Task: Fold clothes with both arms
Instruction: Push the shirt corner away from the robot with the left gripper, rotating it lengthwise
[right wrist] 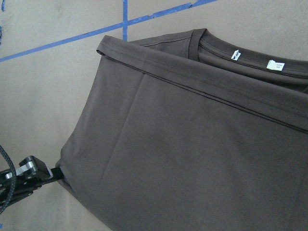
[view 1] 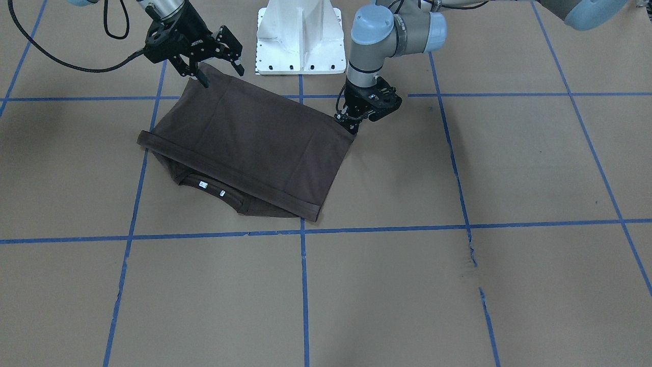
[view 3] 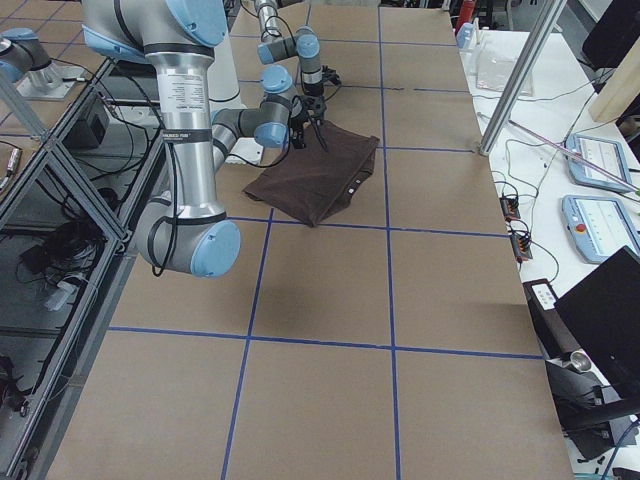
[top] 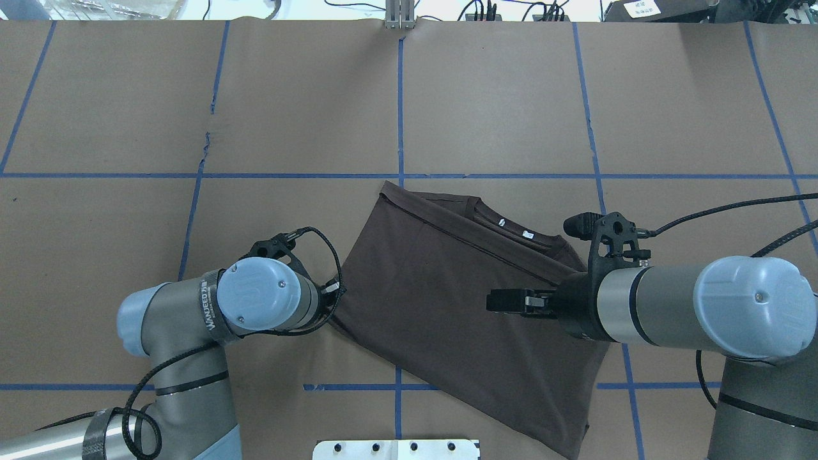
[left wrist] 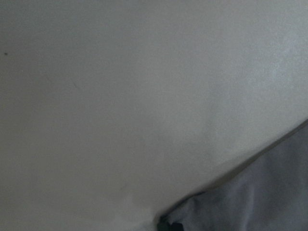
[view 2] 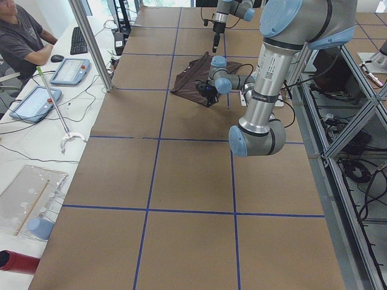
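One shirt [view 1: 244,137]: laid folded on the table [view 1: 458,285], close to the robot's side.
Left gripper [view 1: 351,126]: fingers pressed together, clamped on the shirt's corner.
Right gripper [view 1: 222,75]: fingers spread apart, held at the other near corner.

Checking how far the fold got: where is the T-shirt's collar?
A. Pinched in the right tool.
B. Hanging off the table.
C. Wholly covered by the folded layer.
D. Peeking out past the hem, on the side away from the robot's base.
D: on the T-shirt, the collar with two white labels shows just beyond the folded-over hem, away from the white base.
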`<action>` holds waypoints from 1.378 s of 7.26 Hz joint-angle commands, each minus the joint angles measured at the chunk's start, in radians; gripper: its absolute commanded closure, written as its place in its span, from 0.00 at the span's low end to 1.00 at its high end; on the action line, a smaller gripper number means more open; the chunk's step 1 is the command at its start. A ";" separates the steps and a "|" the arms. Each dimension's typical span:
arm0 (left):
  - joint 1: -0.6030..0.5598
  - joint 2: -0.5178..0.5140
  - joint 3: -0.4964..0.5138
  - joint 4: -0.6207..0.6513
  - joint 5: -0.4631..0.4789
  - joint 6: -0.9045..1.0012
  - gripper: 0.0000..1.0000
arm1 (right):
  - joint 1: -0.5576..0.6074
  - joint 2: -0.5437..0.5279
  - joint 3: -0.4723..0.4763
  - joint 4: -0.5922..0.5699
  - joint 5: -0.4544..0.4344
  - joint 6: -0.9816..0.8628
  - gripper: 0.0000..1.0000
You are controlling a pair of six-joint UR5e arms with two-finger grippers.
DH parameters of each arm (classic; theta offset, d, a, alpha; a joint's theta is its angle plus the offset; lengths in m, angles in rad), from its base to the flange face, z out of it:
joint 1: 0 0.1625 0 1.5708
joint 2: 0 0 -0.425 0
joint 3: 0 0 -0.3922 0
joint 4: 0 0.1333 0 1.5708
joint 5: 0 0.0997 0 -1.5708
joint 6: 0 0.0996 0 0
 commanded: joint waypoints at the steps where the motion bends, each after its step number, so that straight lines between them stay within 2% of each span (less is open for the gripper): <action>1: -0.106 -0.007 0.045 0.000 0.003 0.047 1.00 | 0.001 -0.007 0.001 0.000 0.001 0.000 0.00; 3: -0.252 -0.032 0.123 -0.024 0.003 0.230 1.00 | -0.001 -0.005 0.002 0.000 0.001 0.000 0.00; 4: -0.310 -0.115 0.249 -0.058 0.005 0.338 1.00 | -0.001 -0.007 0.004 0.000 0.001 0.002 0.00; 7: -0.398 -0.352 0.684 -0.376 0.009 0.561 1.00 | -0.004 -0.005 0.001 0.000 0.001 0.002 0.00; 8: -0.400 -0.409 0.776 -0.443 0.014 0.563 1.00 | -0.004 -0.005 0.001 0.000 0.001 0.002 0.00; 10: -0.392 -0.507 0.908 -0.489 0.060 0.591 1.00 | -0.003 -0.007 0.008 0.002 0.006 0.002 0.00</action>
